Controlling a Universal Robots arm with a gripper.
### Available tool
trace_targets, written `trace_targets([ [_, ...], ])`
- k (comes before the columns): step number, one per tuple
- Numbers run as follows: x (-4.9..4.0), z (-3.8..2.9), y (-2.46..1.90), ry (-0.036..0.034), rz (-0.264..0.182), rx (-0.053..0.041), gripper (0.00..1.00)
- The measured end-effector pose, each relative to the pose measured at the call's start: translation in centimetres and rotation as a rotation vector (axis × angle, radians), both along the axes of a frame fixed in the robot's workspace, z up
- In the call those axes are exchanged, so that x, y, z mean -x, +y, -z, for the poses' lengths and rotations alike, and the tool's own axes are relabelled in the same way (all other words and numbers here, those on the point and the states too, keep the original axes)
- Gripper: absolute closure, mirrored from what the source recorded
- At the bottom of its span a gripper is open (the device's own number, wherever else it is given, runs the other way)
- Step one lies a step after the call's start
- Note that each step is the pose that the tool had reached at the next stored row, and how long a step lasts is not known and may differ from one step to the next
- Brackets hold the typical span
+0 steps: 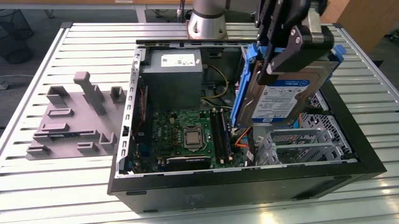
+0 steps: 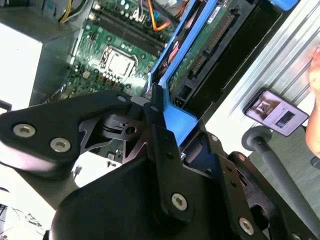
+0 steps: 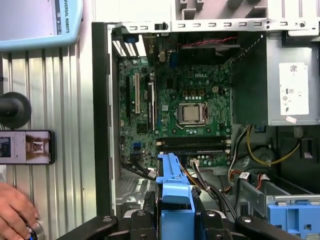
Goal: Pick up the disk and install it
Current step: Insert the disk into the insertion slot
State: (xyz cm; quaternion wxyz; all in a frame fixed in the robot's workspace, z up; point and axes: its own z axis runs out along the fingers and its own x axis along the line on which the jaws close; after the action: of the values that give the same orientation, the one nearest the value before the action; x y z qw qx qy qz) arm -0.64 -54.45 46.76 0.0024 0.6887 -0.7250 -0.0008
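The disk (image 1: 279,95), silver with a white-and-blue label and blue side rails, hangs tilted on edge above the open computer case (image 1: 249,179), on the exterior view's right. It sits over the drive cage (image 1: 299,140). My gripper (image 1: 281,58) is shut on its upper end. In the second wrist view the black fingers (image 2: 155,117) clamp the blue rail (image 2: 180,117), and the disk is seen edge-on above the case. In the first wrist view the blue rail (image 3: 174,187) juts out over the motherboard (image 3: 185,110).
A grey power supply (image 1: 171,70) fills the case's far corner, with the motherboard (image 1: 187,130) beside it and orange cables nearby. A grey fixture plate with upright blocks (image 1: 74,116) lies on the slatted table at the exterior view's left. A phone (image 3: 25,147) and a person's hand (image 3: 15,212) are outside the case.
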Motion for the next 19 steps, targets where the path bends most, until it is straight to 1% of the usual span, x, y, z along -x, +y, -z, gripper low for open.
trace_targets([
  [1,-0.31,0.06,-0.06,0.0000,0.000,-0.0001,0.64],
  [3,-0.51,0.09,-0.10,0.0000,0.000,-0.0001,0.64],
  [14,-0.54,0.09,-0.10,0.0000,0.000,0.0000,0.64],
  [19,-0.81,0.09,-0.10,0.0000,0.000,0.0000,0.64],
])
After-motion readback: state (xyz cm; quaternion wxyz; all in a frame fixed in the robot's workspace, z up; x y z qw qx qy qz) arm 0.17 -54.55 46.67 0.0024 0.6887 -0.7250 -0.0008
